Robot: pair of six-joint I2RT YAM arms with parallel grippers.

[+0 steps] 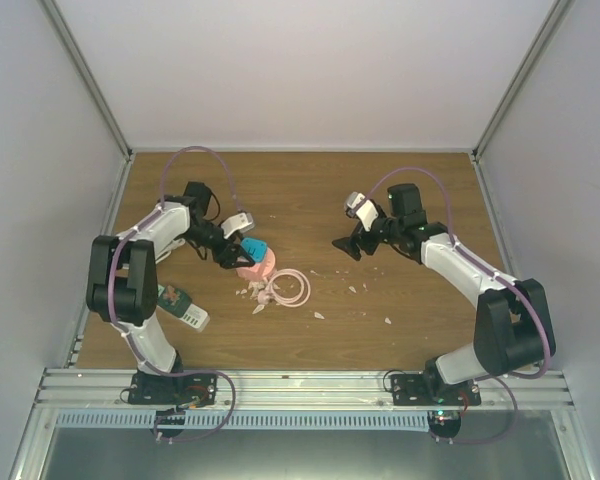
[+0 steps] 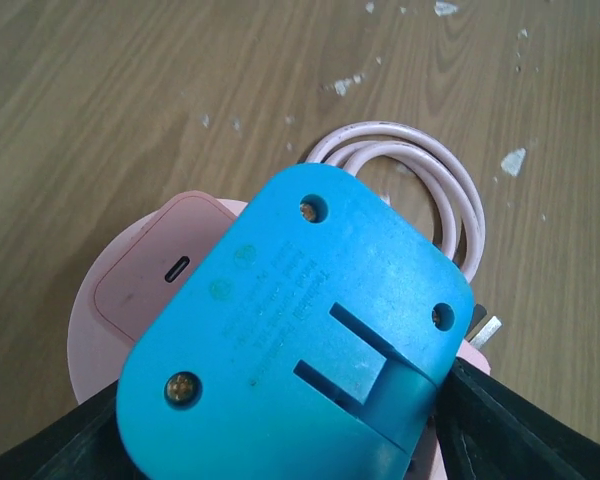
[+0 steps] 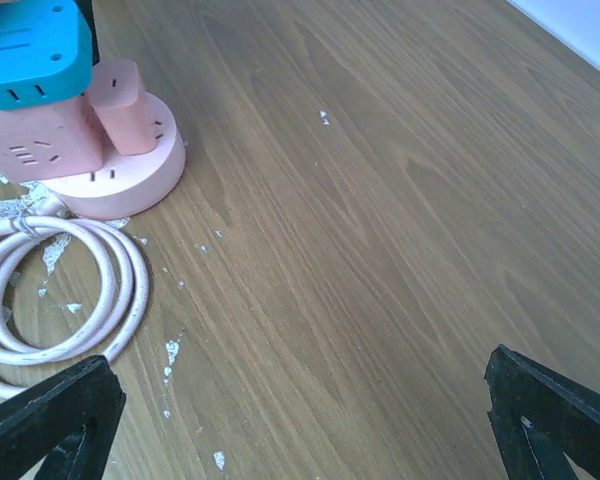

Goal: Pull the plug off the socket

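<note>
Green-and-white gadget (image 1: 183, 306) on wooden table (image 1: 380, 190), left side; white flakes (image 1: 388, 321) scattered.

blue plug (image 2: 290, 340) cut off below, pink socket (image 2: 140, 280) mostly hidden

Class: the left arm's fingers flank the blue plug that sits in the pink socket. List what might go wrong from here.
1. Nothing pins the pink socket: the right fingers hang open, well away, so a pull may lift socket and plug together.
2. The left fingers seem to flank only one rounded end of the blue plug; they may slip off.
3. The coiled cable lies loose and could drag along.
</note>
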